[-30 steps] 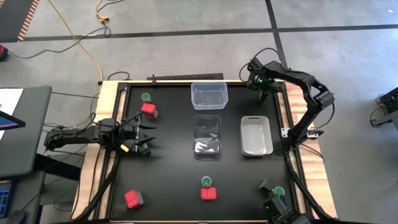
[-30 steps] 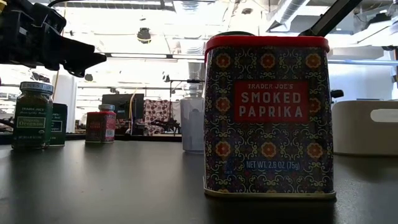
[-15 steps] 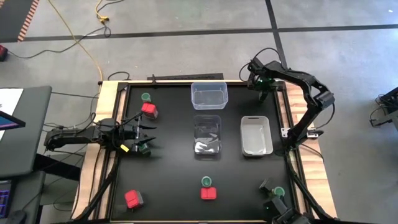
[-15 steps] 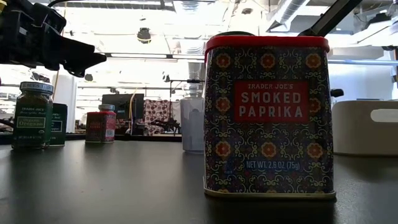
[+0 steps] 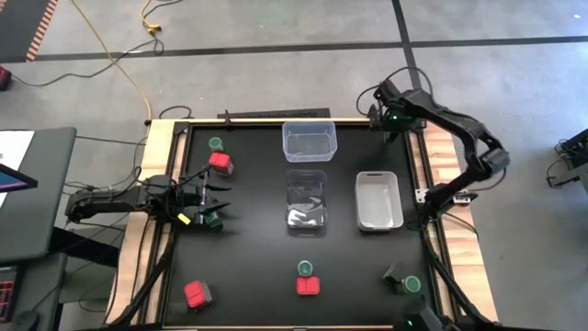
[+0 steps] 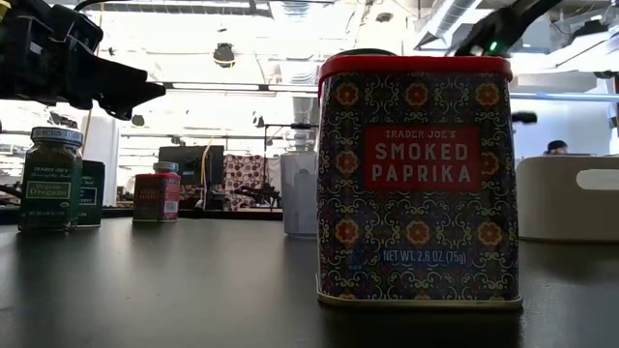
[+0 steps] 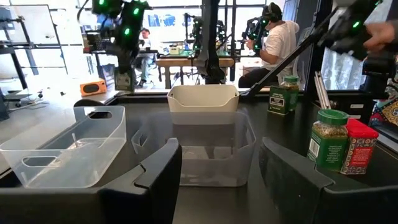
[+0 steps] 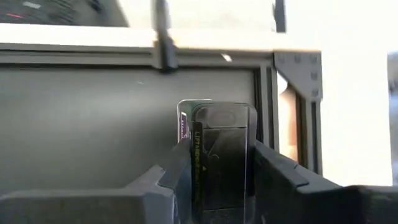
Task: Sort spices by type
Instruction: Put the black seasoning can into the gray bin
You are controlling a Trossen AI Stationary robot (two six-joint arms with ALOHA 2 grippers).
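The right tool [image 5: 384, 118], at the upper right of the high view, pinched a dark blocky spice container [image 8: 219, 155] above the tabletop [image 5: 257, 267], presumably for sorting, while the left tool [image 5: 219, 198] hung spread over a green-lidded jar [image 5: 210, 219] at left.

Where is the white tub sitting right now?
In the high view the white tub sits right of centre on the black table, beside the clear tub, below the right gripper.
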